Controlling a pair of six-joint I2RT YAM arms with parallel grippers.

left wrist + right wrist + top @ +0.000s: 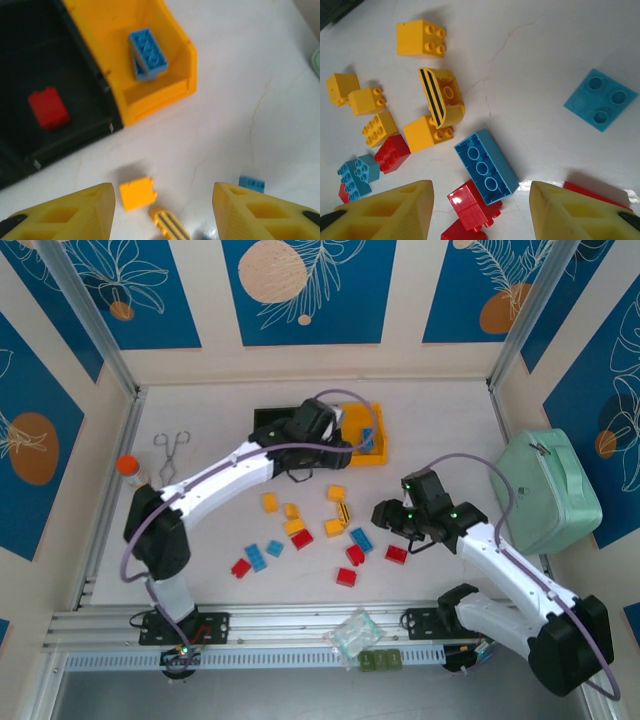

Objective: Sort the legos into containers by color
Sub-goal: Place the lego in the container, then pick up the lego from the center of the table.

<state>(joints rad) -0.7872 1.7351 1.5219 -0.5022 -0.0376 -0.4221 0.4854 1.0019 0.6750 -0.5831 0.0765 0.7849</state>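
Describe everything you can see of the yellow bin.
The yellow bin is a small, open-topped rectangular box of glossy, hard-looking plastic, with a low front wall and taller sides. It stands upright on the white marbled table, its long side set against a black bin. Inside it lies a blue brick, tilted with its studs showing, seemingly propped on a second blue piece beneath it.

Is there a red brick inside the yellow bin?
No, the yellow bin holds blue bricks; the red brick sits in the black bin next to it.
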